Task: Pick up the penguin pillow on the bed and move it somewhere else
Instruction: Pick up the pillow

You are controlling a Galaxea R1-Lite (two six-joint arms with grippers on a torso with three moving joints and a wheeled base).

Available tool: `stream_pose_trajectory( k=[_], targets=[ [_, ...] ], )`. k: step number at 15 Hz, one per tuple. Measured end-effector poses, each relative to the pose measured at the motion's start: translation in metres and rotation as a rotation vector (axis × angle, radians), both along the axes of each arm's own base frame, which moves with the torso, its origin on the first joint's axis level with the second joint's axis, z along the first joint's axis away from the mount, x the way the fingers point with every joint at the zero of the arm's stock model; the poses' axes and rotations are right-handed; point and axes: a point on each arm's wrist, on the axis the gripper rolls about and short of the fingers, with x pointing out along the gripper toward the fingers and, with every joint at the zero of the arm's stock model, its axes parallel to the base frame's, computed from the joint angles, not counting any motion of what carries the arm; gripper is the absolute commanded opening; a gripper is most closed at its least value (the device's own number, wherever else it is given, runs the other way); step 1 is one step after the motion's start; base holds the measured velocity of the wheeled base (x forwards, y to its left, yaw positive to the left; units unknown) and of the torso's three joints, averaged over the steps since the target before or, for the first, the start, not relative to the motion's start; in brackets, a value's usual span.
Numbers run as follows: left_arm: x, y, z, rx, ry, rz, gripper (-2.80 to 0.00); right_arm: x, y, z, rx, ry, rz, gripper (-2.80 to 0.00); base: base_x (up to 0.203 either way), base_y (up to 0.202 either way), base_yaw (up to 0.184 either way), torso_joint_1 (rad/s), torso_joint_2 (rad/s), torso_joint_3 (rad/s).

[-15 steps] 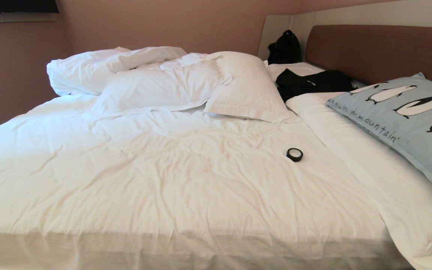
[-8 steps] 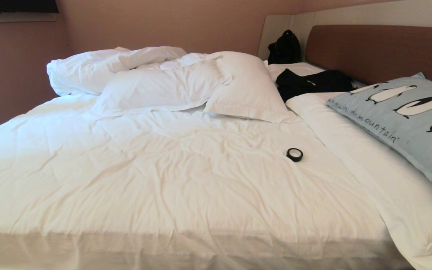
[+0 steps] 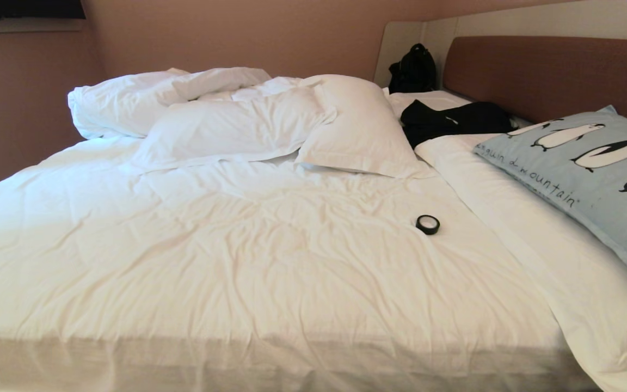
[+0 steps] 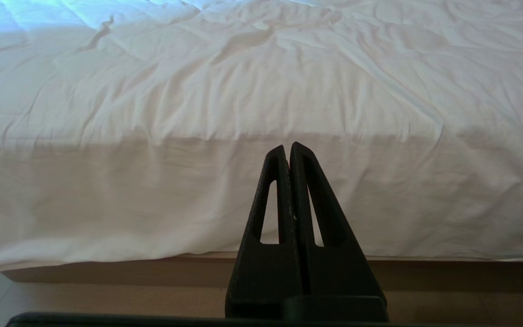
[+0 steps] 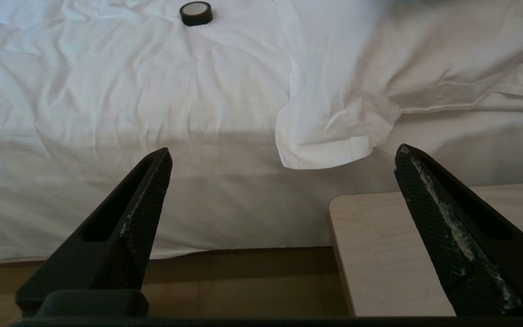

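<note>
The penguin pillow (image 3: 591,174), pale blue with black-and-white penguins and dark lettering, lies at the right of the bed (image 3: 248,256), leaning toward the brown headboard (image 3: 553,76). Neither arm shows in the head view. My left gripper (image 4: 287,147) hangs shut in front of the bed's near side, well clear of the floor. My right gripper (image 5: 283,152) stands wide open and empty before the same side, beside a pale wooden table top (image 5: 388,254). The pillow is out of both wrist views.
A black roll of tape (image 3: 428,224) (image 5: 195,13) lies on the duvet mid-bed. White pillows (image 3: 237,120) and bunched bedding pile at the back. Black clothing (image 3: 455,121) and a black bag (image 3: 412,69) sit near the headboard. A duvet corner (image 5: 325,145) hangs over the edge.
</note>
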Motion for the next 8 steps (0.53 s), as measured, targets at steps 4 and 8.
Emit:
stream_pose_trajectory(
  k=[4,8],
  targets=[
    [0.000,0.000,0.000,0.000,0.000,0.000,-2.80,-0.008,0.000,0.022,-0.001,-0.073,0.000,0.00,0.000,0.000,0.000,0.000,0.00,0.000],
    [0.000,0.000,0.000,0.000,0.000,0.000,-2.80,-0.024,0.001,0.065,-0.001,-0.143,0.015,0.00,0.000,0.000,0.000,0.000,0.00,0.000]
  ],
)
